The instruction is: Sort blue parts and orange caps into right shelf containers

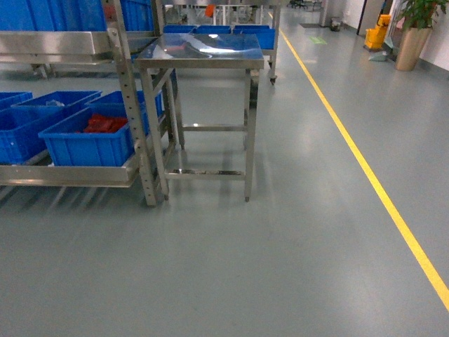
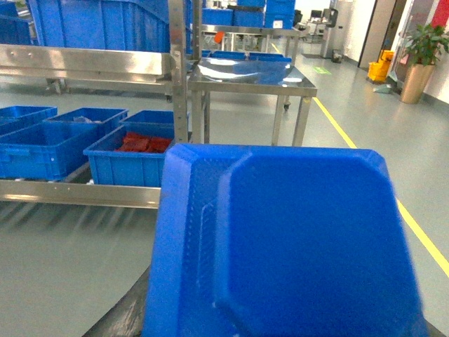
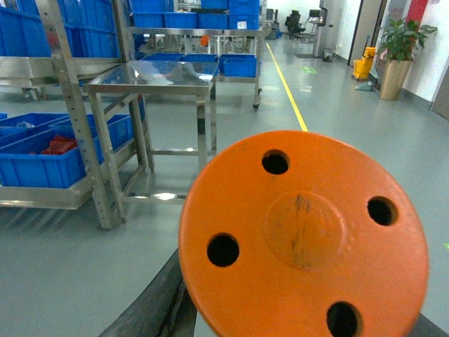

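**Both wrists carry a piece; the crates sit ahead to the left**

The left wrist view is filled by a blue part (image 2: 295,246), a moulded plastic piece with bevelled corners sitting right in front of the camera. The left gripper's jaws stand partly open, most likely stopped by the part they hold. The right wrist view is likewise blocked by an orange cap (image 3: 303,235), a round disc with four holes and a raised centre. The right gripper's jaws too stand partly open, most likely held apart by the cap.

Beyond the blue part, ahead and to the left, bright blue crates (image 2: 133,163) rest on the low shelf of a steel rack (image 2: 180,84). The nearest crate holds red pieces (image 2: 144,144). In the head view the same crates (image 1: 88,144) stand at the left, well apart from the robot, and neither gripper shows there.

Just right of the rack stands a steel table (image 1: 202,53) with a shiny top. A yellow line (image 1: 365,172) runs along the grey floor on the right. A potted plant (image 1: 414,31) stands far off at the right.
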Tool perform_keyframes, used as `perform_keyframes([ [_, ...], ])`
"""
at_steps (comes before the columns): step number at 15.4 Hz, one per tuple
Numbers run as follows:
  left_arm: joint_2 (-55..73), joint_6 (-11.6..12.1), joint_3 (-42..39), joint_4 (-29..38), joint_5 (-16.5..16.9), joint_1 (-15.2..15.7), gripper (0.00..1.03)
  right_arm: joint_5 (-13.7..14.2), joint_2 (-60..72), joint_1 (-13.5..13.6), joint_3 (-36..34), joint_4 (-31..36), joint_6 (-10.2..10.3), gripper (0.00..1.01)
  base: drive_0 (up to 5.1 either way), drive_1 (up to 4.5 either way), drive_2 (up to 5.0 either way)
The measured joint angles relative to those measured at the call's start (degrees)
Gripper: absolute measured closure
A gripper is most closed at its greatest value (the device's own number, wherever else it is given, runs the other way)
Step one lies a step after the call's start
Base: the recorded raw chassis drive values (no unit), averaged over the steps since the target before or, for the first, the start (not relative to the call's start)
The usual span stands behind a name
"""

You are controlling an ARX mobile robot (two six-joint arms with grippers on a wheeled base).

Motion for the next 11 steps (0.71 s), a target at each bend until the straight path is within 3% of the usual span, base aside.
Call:
perform_keyframes([
  [11, 0.0, 0.0, 0.0, 0.11, 0.07, 0.0, 0.6, 0.02, 0.0, 0.0, 0.0, -0.07, 0.0, 0.58, 0.0, 4.24, -4.2],
])
